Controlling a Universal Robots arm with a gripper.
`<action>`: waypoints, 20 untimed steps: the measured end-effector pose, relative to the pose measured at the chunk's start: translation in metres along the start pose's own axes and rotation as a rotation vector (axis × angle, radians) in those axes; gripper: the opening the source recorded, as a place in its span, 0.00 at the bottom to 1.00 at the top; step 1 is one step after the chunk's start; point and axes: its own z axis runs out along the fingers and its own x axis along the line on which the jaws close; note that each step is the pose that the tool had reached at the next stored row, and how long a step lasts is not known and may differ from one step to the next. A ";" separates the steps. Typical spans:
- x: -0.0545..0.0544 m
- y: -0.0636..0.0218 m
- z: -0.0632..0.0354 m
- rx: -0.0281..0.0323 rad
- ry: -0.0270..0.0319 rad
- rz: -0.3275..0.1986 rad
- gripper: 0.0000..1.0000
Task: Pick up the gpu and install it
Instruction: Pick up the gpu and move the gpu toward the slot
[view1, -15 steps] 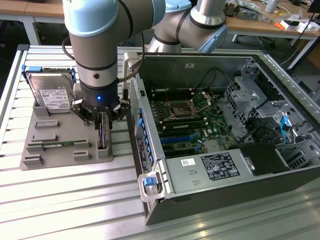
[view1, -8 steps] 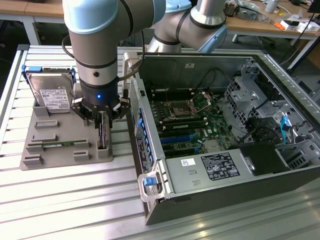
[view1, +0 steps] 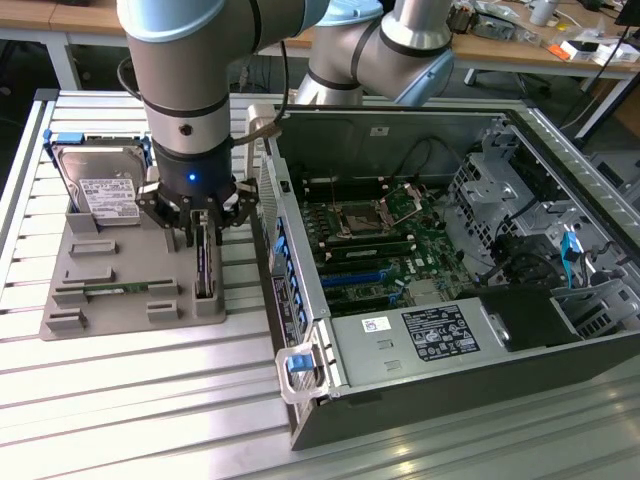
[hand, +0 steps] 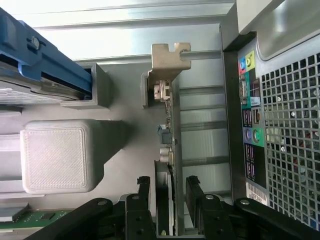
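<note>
The gripper (view1: 204, 228) is hovering low over the grey tray (view1: 120, 310), at the tray's edge nearest the computer case (view1: 450, 390). Its fingers (hand: 144, 197) are standing wide apart, straddling the gpu (hand: 169, 145) with a gap showing on each side, so nothing is being gripped.

The gpu (view1: 205, 268) is standing on its long edge in a slot along that same edge of the tray. Its metal bracket (hand: 167, 60) is sticking up at the end far from the gripper.

The tray is lying on the slatted metal worktop (view1: 150, 400). A hard drive (view1: 105, 185) in a blue frame is leaning upright at the tray's far corner, towards the exterior view's left, and a green memory stick (view1: 115, 289) is lying flat near the tray's front edge. A raised grey block (hand: 55, 155) of the tray is sitting beside the card slot.

The open case is lying just beside the tray, its port panel (hand: 250, 125) facing the card and running close alongside it.
</note>
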 end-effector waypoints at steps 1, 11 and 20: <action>0.000 0.0007 0.0000 0.0000 -0.0001 0.000 0.42; 0.000 0.0015 0.0000 0.0000 -0.0002 0.000 0.42; 0.000 -0.0021 -0.0034 0.0000 -0.0003 0.000 0.42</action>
